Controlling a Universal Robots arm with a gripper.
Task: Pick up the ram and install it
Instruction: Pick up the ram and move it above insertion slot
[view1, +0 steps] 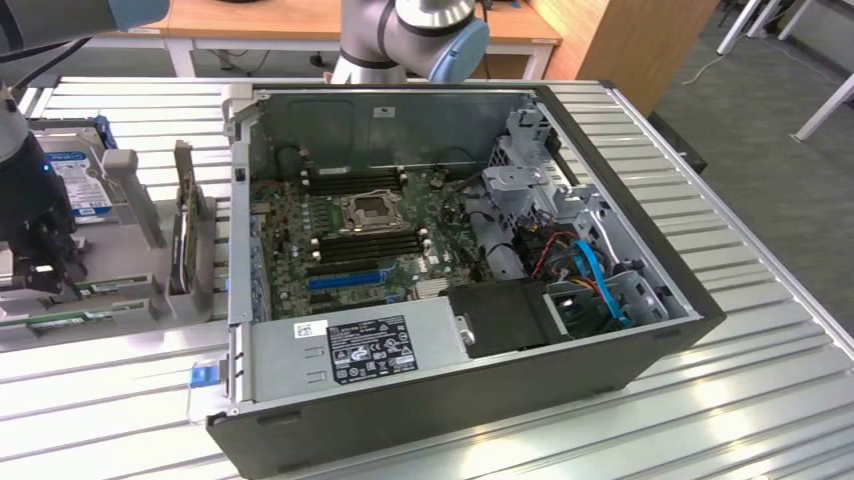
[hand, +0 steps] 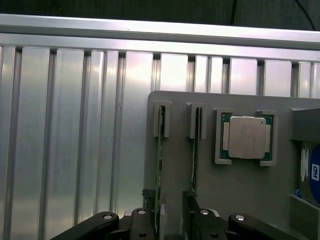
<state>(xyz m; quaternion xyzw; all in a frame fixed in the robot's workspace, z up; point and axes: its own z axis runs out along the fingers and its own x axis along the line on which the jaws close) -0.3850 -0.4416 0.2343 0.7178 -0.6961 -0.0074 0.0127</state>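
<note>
Two green ram sticks stand on edge in slots of a grey holder. One ram stick runs down between my gripper's two dark fingers, close to one finger. The other ram stick ends behind the second finger. The jaws stand apart, wider than the thin board, and do not clamp it. In the exterior view my gripper hangs over the holder at the exterior view's left, beside the open computer case. The black memory slots lie on the motherboard.
A processor chip sits in its own pocket of the holder. A hard drive with a blue label stands at the holder's far side. The case holds a power supply, blue cables and a blue expansion slot. Ribbed metal table all around.
</note>
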